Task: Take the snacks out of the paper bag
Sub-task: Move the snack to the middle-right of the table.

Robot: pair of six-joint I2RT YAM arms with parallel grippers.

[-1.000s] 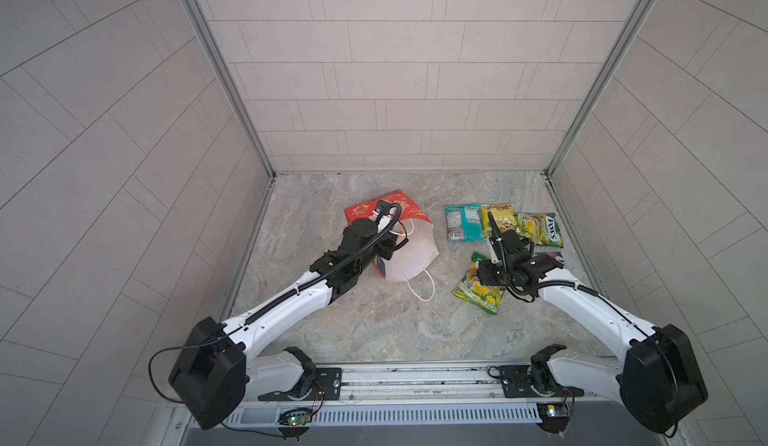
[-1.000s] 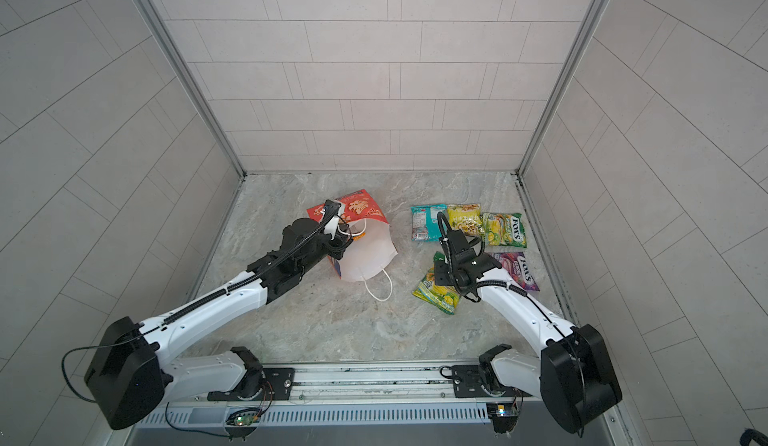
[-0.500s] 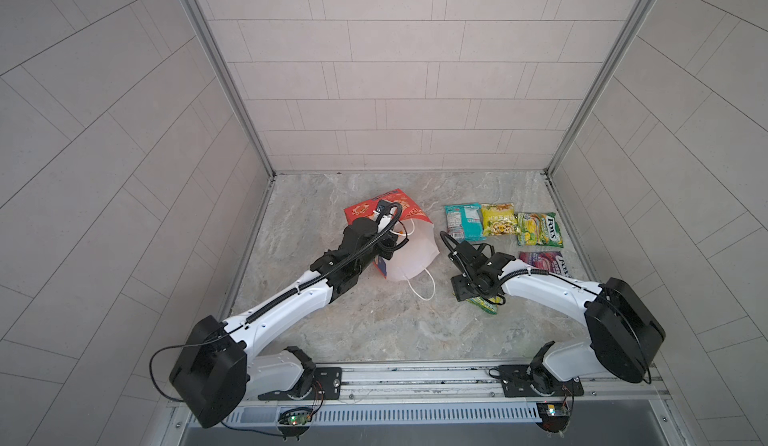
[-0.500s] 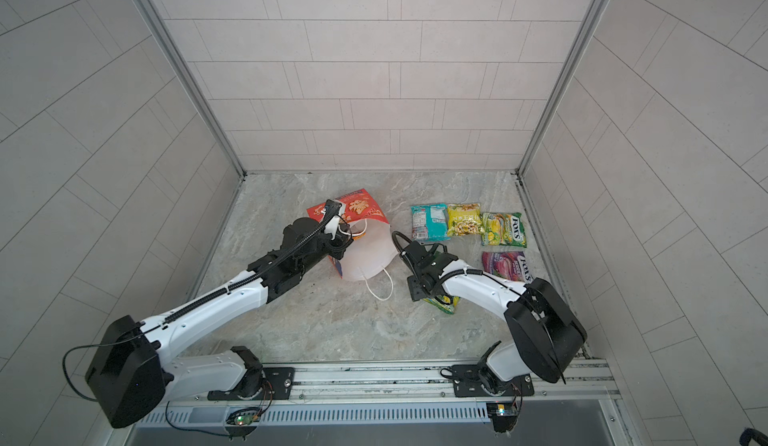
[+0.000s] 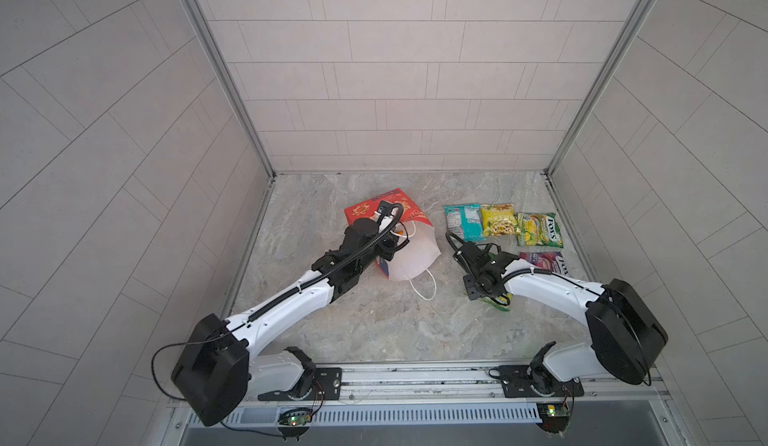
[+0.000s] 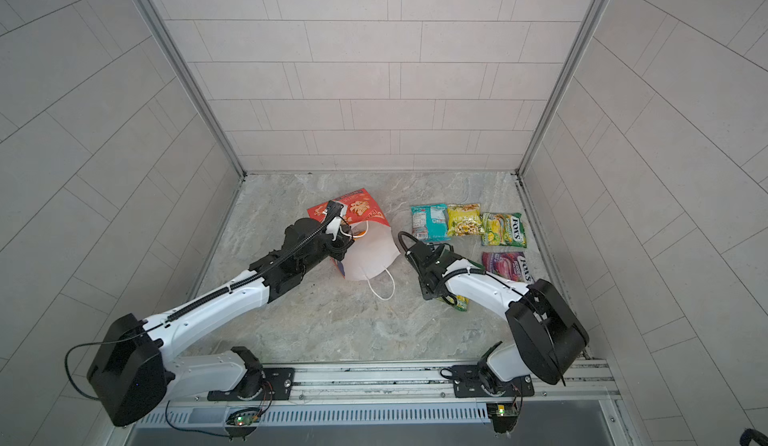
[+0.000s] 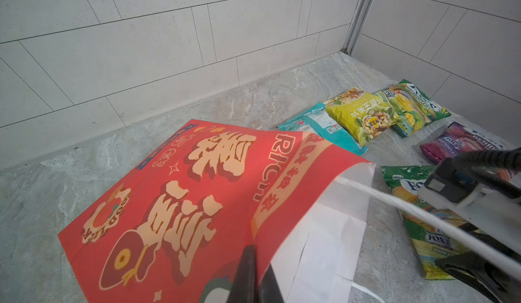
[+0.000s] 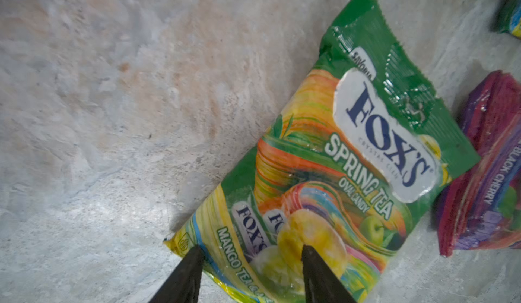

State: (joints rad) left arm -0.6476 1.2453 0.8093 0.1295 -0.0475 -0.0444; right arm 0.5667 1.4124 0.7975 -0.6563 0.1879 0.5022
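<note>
My left claw [image 7: 253, 262] pinches the paper bag [image 7: 169, 203]; my right claw [image 8: 251, 248] gapes open above a FOX'S packet [image 8: 352, 160].

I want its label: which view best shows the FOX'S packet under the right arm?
Right wrist: the FOX'S packet fills the frame, print readable. In both top views the right arm hides most of it; left wrist shows it partly.

Red paper gift bag [image 7: 174, 203]: "RICH" in gold, round badge "GOOD LUCK", big gold Chinese characters. Green-yellow crinkly plastic packet [image 8: 338, 160]: "FOX'S", "SPRING TEA", "OVAL CANDY", "MANGO TEA" near one end. Purple plastic packet [image 8: 493, 174]: "BLACK CHERRY", and "FOX'S" in both top views. Second green-yellow plastic packet [image 5: 539, 229], far row: "FOX'S". Yellow plastic packet [image 7: 362, 115]: Chinese characters; small print too tiny to read.
</note>
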